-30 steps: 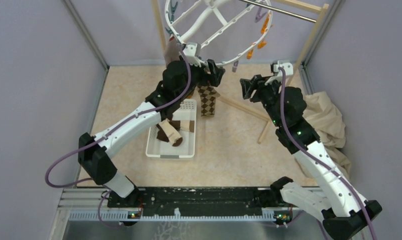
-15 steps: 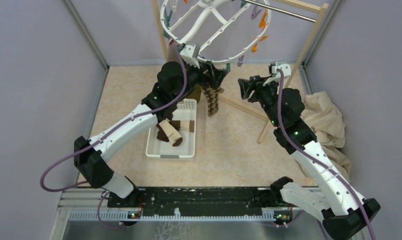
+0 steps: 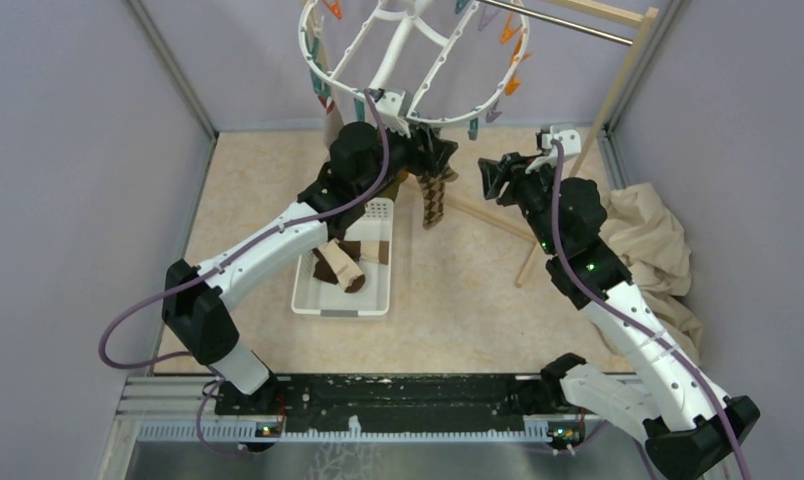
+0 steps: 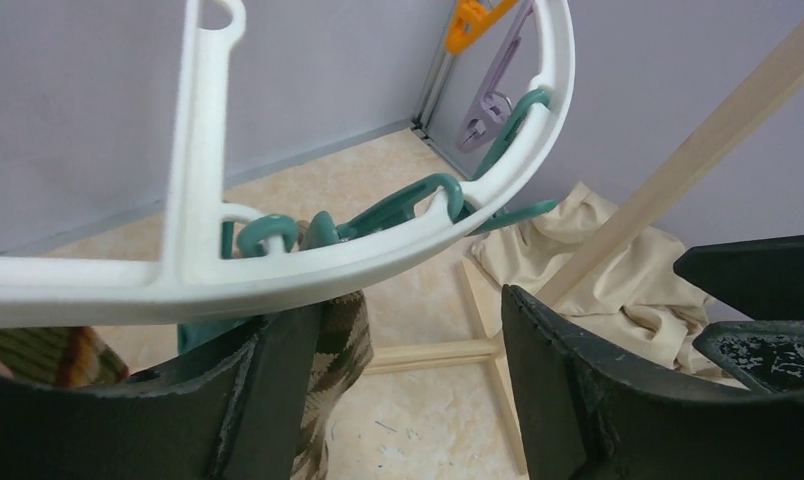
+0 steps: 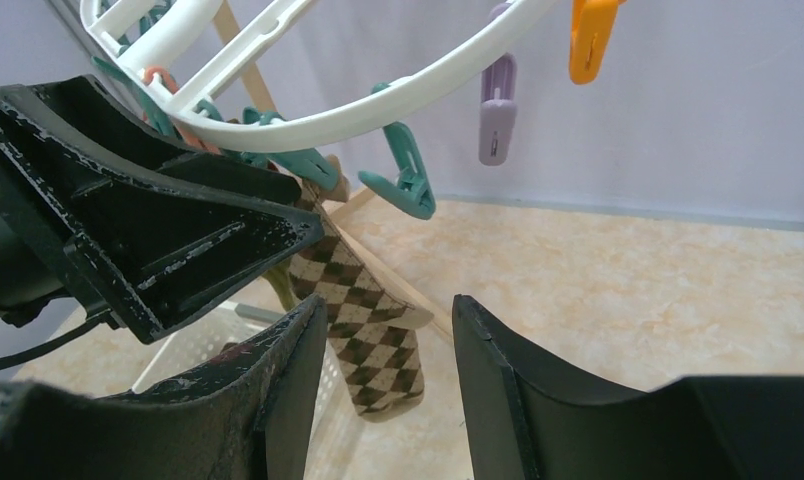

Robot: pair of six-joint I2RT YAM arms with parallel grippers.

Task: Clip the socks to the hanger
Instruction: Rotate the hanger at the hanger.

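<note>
The white oval hanger [image 3: 403, 60] hangs at the top middle, with teal, orange and purple pegs round its rim. A brown-cream argyle sock [image 3: 435, 200] hangs below its near rim by the teal pegs [image 5: 408, 175]; its top is hidden behind my left gripper. My left gripper [image 3: 440, 152] is open just under the rim [image 4: 378, 255], with the argyle sock [image 4: 338, 350] against its left finger. My right gripper [image 3: 490, 178] is open and empty, a little right of the sock [image 5: 368, 330]. A green-orange striped sock [image 4: 48, 350] shows just left of the argyle sock. Brown and cream socks [image 3: 343, 262] lie in the tray.
A white tray [image 3: 308, 300] sits on the floor under my left arm. A wooden rack [image 3: 623, 70] with a metal bar [image 3: 558, 22] stands behind and to the right, its foot [image 3: 498, 222] crossing the floor. A big beige cloth [image 3: 658, 250] lies at the right wall.
The hanger has swung toward the left. My left gripper has shifted slightly right under the rim, and the hanging argyle sock moved right with it. The right gripper barely moved.
</note>
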